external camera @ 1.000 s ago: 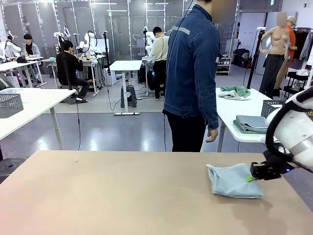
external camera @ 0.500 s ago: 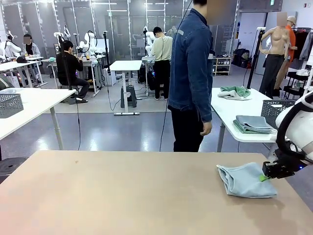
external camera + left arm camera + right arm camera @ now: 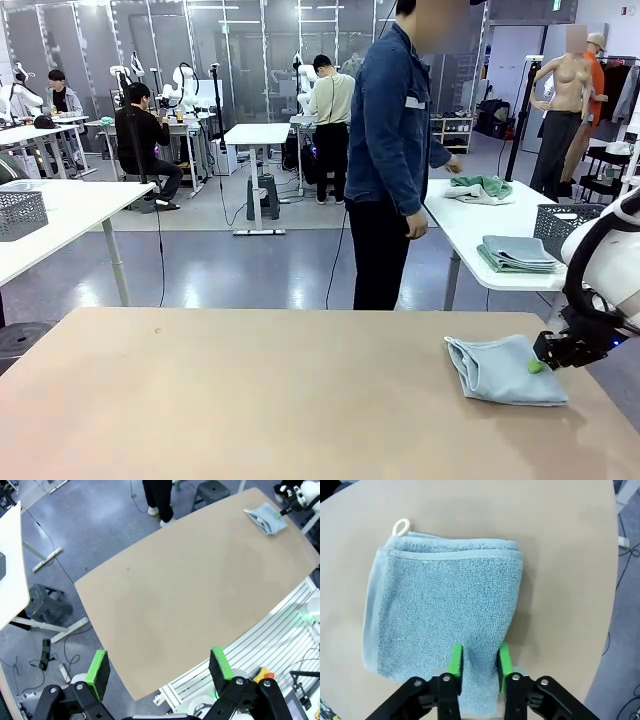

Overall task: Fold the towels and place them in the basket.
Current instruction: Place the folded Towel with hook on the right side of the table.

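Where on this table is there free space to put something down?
The tabletop is bare from its left edge up to the blue-grey towel. It is crowded at the right end, where the right pincer straddles the towel's edge.

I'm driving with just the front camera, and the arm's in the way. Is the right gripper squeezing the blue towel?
Observer: The right wrist view shows the right gripper with its green pads apart and the blue towel edge lying between them.
Operator: Is it folded?
Observer: Yes, and there's a white loop at its far corner.
Operator: And my other gripper?
Observer: The left gripper hangs open, high above the table.
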